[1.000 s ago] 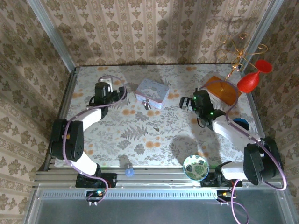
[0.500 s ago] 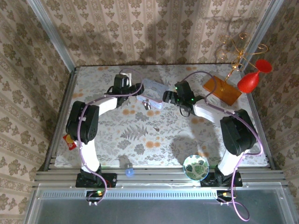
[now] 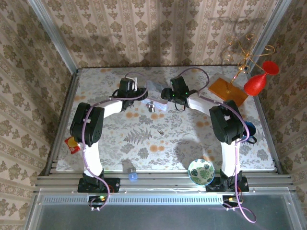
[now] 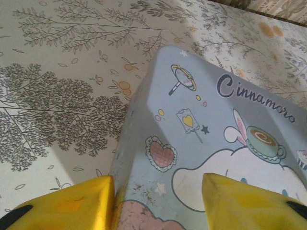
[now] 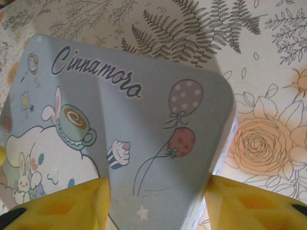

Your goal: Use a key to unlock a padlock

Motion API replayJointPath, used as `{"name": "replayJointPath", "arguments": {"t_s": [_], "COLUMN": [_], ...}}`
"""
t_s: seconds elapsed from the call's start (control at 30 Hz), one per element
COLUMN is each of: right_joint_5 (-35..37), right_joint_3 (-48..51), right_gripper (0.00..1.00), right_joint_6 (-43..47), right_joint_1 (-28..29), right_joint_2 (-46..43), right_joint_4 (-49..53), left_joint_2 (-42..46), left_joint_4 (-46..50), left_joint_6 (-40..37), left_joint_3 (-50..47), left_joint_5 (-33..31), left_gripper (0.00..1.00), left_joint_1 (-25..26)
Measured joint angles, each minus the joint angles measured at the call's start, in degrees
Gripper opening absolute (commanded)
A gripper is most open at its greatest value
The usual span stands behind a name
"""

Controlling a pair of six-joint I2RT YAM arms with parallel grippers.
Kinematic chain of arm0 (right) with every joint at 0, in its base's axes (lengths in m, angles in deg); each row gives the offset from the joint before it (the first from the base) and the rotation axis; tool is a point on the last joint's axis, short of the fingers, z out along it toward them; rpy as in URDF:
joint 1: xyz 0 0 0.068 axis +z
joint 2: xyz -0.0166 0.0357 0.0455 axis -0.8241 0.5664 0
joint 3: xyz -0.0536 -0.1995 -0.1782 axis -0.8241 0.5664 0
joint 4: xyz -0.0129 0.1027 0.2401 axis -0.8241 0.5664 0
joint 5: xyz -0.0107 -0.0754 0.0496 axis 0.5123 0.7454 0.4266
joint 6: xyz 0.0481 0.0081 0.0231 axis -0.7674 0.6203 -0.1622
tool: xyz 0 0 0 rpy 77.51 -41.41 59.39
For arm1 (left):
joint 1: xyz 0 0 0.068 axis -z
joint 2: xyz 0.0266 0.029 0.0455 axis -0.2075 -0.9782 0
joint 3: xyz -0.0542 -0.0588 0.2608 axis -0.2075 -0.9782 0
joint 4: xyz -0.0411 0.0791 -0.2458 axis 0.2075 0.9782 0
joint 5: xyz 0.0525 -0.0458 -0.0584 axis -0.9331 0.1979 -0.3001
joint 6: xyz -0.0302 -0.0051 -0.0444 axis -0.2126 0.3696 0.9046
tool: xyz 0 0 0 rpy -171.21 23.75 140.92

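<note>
Floral-papered booth, leaf-print table [image 3: 110, 143]. Both arms reach inward to the far-centre tin box [image 3: 156, 88]. Left gripper [image 4: 158, 203] and right gripper [image 5: 156, 203]: yellow fingers apart, straddling opposite tin corners; whether they clamp it cannot be told. Overhead view adds the padlock [image 3: 151, 107] just in front of the tin and the key [image 3: 160, 130] nearer, lying alone.

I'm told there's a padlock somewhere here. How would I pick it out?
Look to the far middle of the flower-patterned table, where a pale blue cartoon tin box sits. Right at its near edge lies the padlock, a small dark-grey metal block. It is much smaller than the tin, and chunkier than the tiny silvery key lying nearer the front edge.
</note>
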Motion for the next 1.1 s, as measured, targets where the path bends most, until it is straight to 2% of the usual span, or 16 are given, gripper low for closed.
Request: {"name": "replayJointPath", "arguments": {"t_s": [0.2,0.5,0.8,1.1], "right_joint_5": [-0.33,-3.10,-4.22,-5.09], "right_joint_3": [-1.01,-1.01,-0.96,3.56], "right_gripper": [0.54,0.55,0.55,0.56], "right_joint_6": [1.51,2.82,3.02,1.20], "right_joint_1": [0.00,1.03,3.67,9.68], "right_joint_2": [0.66,0.66,0.59,-2.25], "right_joint_4": [0.72,0.94,1.31,0.04], "left_joint_2": [0.83,9.40,22.21,37.79], "left_joint_4": [-4.09,-3.67,-1.11,5.07], "left_joint_6": [0.98,2.51,5.11,9.68], "left_joint_3": [-3.56,-13.09,-25.51,-36.79], "left_joint_5": [-1.03,-4.70,-12.76,-18.40], "left_gripper": [0.43,0.41,0.43,0.42], "left_joint_1": [0.09,1.55,6.56,8.48]}}
